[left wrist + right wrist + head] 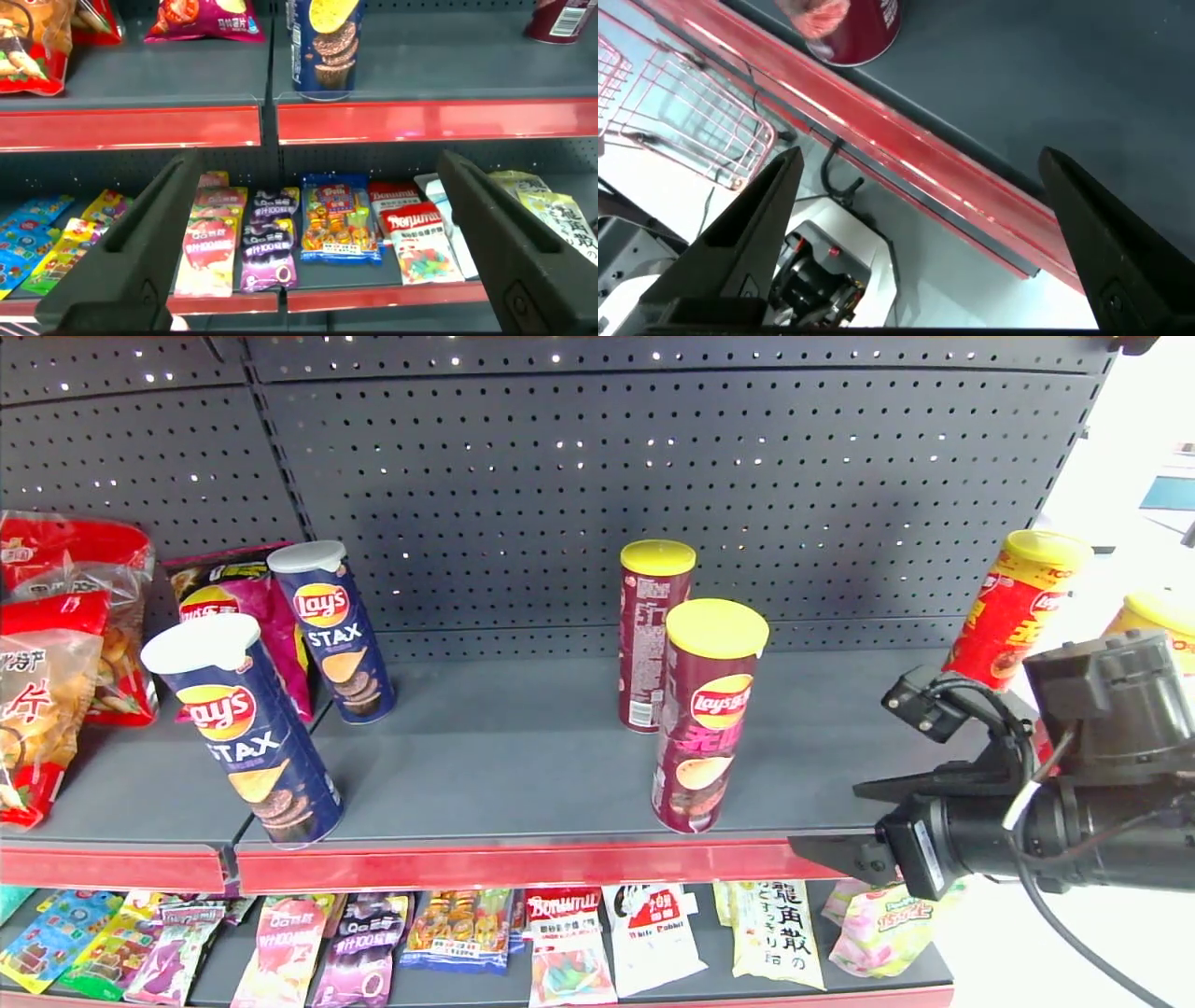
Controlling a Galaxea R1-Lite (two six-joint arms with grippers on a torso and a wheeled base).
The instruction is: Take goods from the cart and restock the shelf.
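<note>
Right claw (823,819): fingers apart, empty, at the shelf (523,756) front edge, right of the front maroon can (709,719). Left claw (313,163): fingers apart, empty, facing lower-tier snack packets (271,247). Rear maroon can (653,635) stands just behind.

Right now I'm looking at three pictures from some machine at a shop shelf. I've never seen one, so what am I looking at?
It is a robot with two arms, each ending in a two-fingered gripper. The big picture comes from a camera on its head, facing a shelf. On it stand blue cans and maroon cans, with snack bags at the left and a red can at the far right. The right gripper shows at the right. The two smaller pictures come from cameras on the wrists. The left gripper faces a lower shelf of sweets. The right wrist picture looks past the shelf's red edge to a pink cart. Both grippers are open and hold nothing.
</note>
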